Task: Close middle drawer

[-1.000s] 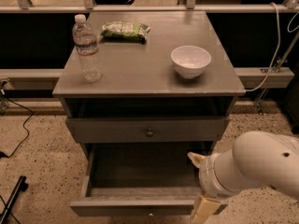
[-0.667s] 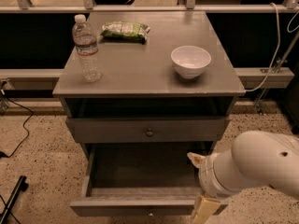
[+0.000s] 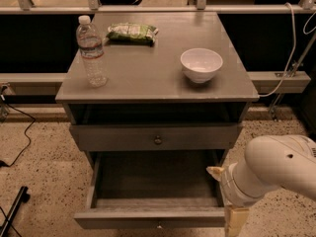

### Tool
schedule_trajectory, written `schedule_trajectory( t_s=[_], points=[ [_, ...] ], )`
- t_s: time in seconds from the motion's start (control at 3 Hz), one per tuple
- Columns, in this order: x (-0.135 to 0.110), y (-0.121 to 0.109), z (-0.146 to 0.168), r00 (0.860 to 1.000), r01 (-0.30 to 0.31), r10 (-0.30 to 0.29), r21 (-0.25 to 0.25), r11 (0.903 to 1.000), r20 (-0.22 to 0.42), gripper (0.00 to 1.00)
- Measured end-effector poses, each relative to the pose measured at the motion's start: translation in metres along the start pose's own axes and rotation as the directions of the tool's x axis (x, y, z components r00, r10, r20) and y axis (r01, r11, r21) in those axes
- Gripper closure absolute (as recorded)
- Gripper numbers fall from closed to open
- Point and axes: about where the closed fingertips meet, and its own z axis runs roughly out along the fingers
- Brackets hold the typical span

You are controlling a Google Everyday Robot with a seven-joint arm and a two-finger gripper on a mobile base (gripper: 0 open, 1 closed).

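A grey cabinet (image 3: 148,73) stands on speckled floor (image 3: 44,172), seen from above and in front. On its top, a clear water bottle (image 3: 91,53) stands upright at the left, a green snack bag (image 3: 131,32) lies flat at the back, and a white bowl (image 3: 201,64) sits to the right, all well apart. Under the top is a dark open slot, and below that a taller drawer front (image 3: 123,138) with a dark round knob sits almost flush with the frame. The middle drawer (image 3: 148,217) is lowest in view. It is pulled far out toward the camera, its deep box bare inside, and its low front panel carries a small knob (image 3: 159,225) at the bottom edge of the view. My gripper (image 3: 225,195) is at the lower right, just beside the drawer's right wall near its front corner. My white arm (image 3: 276,169) covers much of it. My jaws are wide apart.
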Motion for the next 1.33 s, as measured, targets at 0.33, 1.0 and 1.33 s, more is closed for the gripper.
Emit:
schedule_trajectory(
  t_s=[0.33,1.0,1.33],
  points=[
    [0.030,0.002,0.015,0.996,0.080,-0.081,0.012,0.9967,0.032,0.13],
    [0.072,0.014,0.029,0.991,0.104,-0.112,0.112,0.9882,0.070,0.63],
    [0.072,0.014,0.030,0.991,0.105,-0.113,0.112,0.9882,0.070,0.86]
  ],
)
